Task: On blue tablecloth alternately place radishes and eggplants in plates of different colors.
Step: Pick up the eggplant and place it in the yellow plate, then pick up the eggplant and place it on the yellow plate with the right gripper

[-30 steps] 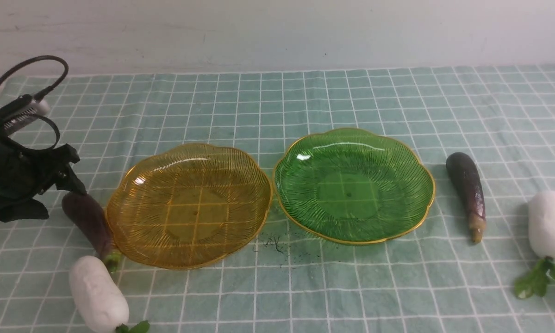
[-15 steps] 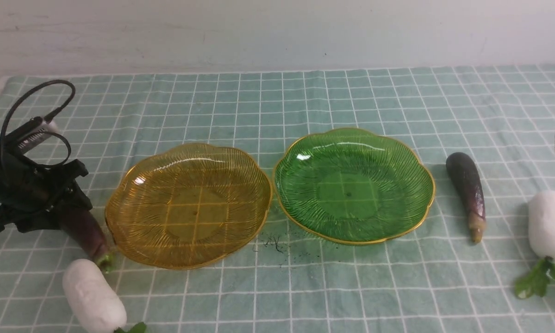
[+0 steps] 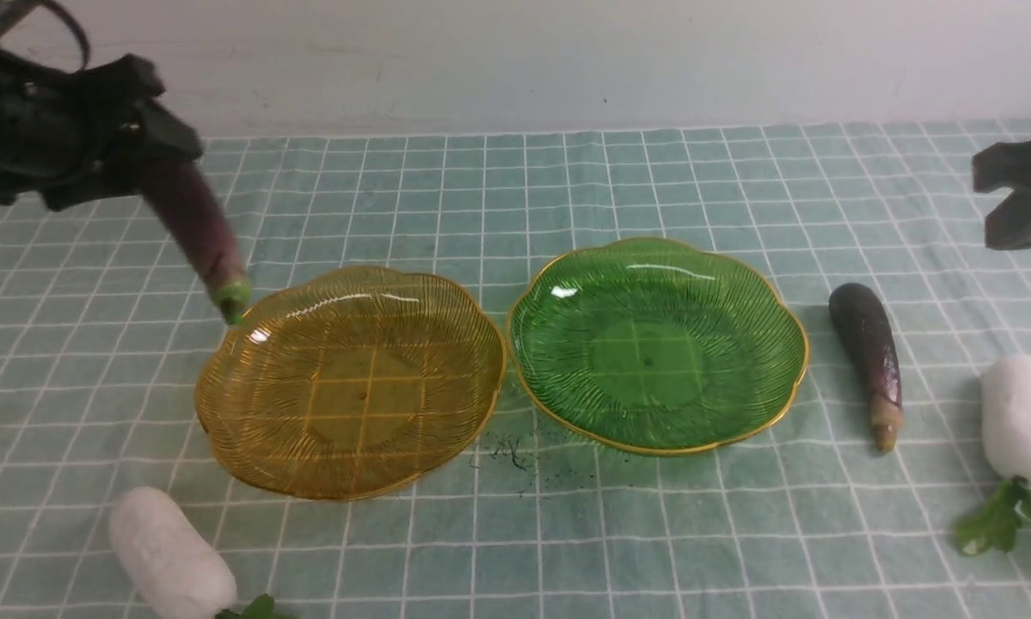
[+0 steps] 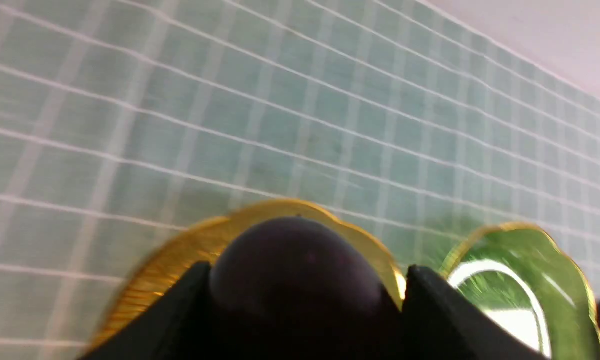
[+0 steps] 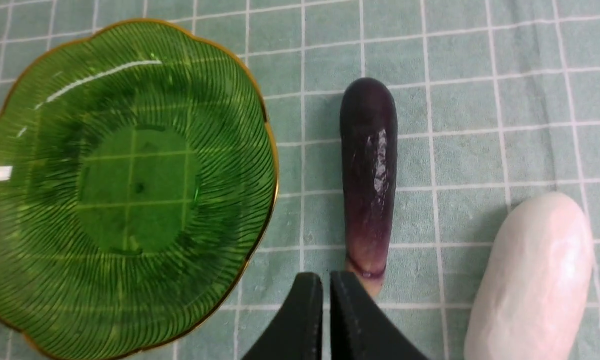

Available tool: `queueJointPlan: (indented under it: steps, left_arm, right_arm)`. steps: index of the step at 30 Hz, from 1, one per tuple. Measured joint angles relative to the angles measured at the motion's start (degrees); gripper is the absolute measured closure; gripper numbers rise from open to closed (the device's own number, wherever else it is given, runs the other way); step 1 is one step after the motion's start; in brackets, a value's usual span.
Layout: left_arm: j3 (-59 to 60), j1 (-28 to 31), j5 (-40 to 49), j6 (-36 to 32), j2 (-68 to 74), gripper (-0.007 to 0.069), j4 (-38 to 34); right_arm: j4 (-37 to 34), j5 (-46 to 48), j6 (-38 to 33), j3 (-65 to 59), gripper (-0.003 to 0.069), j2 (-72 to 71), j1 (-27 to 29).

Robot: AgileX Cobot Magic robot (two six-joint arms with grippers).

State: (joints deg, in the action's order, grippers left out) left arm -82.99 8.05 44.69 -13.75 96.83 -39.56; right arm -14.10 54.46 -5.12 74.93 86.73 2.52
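Front view showed the left gripper [image 3: 147, 165] pinching an eggplant [image 3: 201, 228] up by the yellow plate [image 3: 248, 421], probably to drop it in. The right gripper [image 5: 326, 295] jaws were pressed together.

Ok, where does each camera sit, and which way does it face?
Front: between the arms, facing forward over the cloth to the wall; left gripper holds an eggplant aloft, right gripper at the edge.
Left wrist: on the left arm, looking past that eggplant to the yellow plate; fingers flank it.
Right wrist: on the right arm, looking down on green plate, second eggplant, radish; shut fingertips show.
All three share the green plate.
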Motion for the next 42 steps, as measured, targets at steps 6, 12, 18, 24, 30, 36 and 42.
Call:
queueJointPlan:
  steps: [6,12,18,24,30,36,42]
  left_arm:
    - [0.0,-10.6,-0.1,-4.5,5.2,0.0209,1.7]
    - [0.0,-11.0,1.6,-2.1,10.6,0.0208,5.5]
    - [0.0,-11.0,3.1,0.7,13.6,0.0055,10.8]
    - [-1.2,-11.0,5.0,1.4,13.5,-0.0003,11.5]
    - [-3.7,-9.6,13.0,1.7,7.1,0.0487,16.2]
    - [-1.3,-7.3,15.9,2.6,-4.7,0.0623,20.0]
    - [16.6,-6.9,12.0,5.2,-23.6,0.0632,20.1]
  right_arm:
    - [0.5,-2.7,-1.1,5.9,0.0378,14.0,0.0]
    - [0.9,-3.0,-1.6,9.4,0.0155,24.3,-0.3]
    - [1.5,-4.2,-2.6,10.0,0.0103,30.1,-1.5]
    - [2.5,-4.7,-2.1,10.5,0.0328,32.3,-2.1]
    - [6.2,4.1,2.9,17.6,0.0343,25.8,-1.0]
    - [-4.3,6.7,2.0,21.8,0.0343,15.2,-2.9]
    - [-18.4,3.3,-4.9,22.2,0.0343,15.0,-18.8]
